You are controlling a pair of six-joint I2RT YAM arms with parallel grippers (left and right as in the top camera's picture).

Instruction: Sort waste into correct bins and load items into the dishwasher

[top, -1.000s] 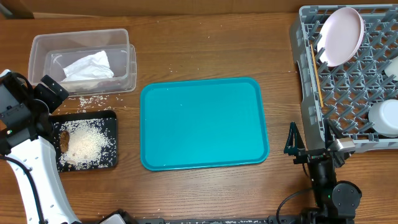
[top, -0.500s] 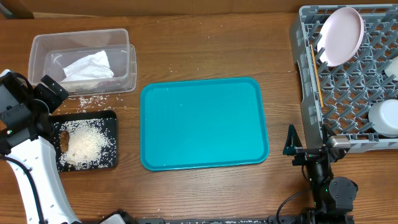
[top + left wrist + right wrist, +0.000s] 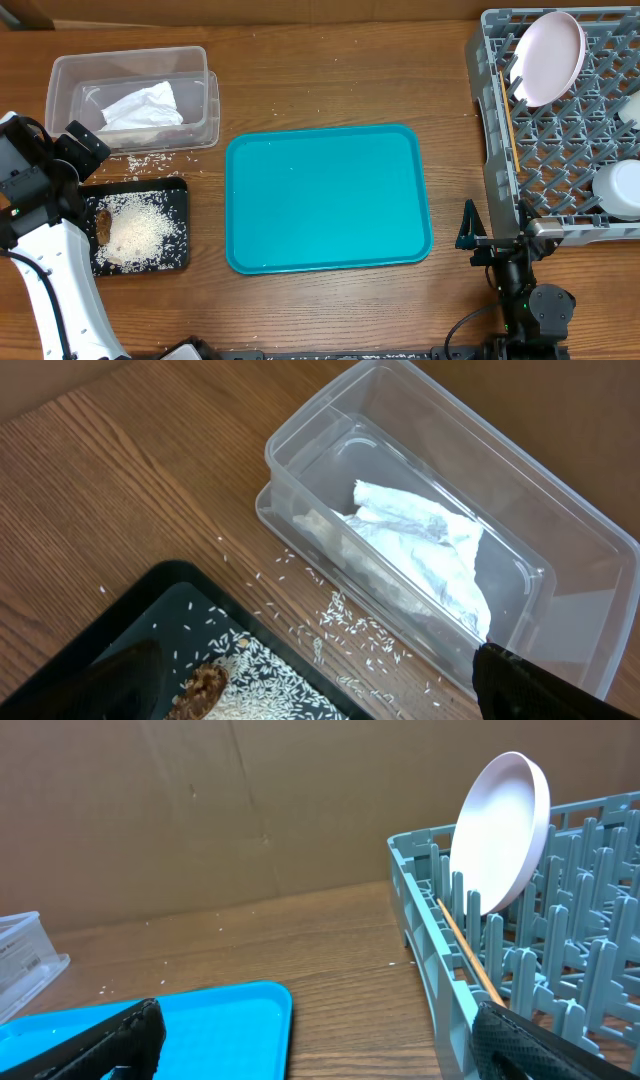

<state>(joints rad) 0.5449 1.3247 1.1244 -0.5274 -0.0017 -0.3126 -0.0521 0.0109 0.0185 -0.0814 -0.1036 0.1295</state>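
Overhead, the crumpled white napkin [image 3: 140,105] lies inside the clear tub [image 3: 60,75] at the counter's [image 3: 330,80] far left. Just in front of it, the black tray [image 3: 180,185] holds a heap of rice [image 3: 135,230] with the brown scrap [image 3: 103,222] at its left edge; stray grains [image 3: 150,162] dot the wood between tub and tray. A white plate [image 3: 547,55] stands on edge in the grey rack [image 3: 560,140], with a chopstick [image 3: 508,110] along the rack's left side. The left hand [image 3: 320,695] hangs above the black tray, fingers spread wide and empty. The right hand [image 3: 320,1050] sits between the teal tray [image 3: 330,195] and the rack, equally wide and empty.
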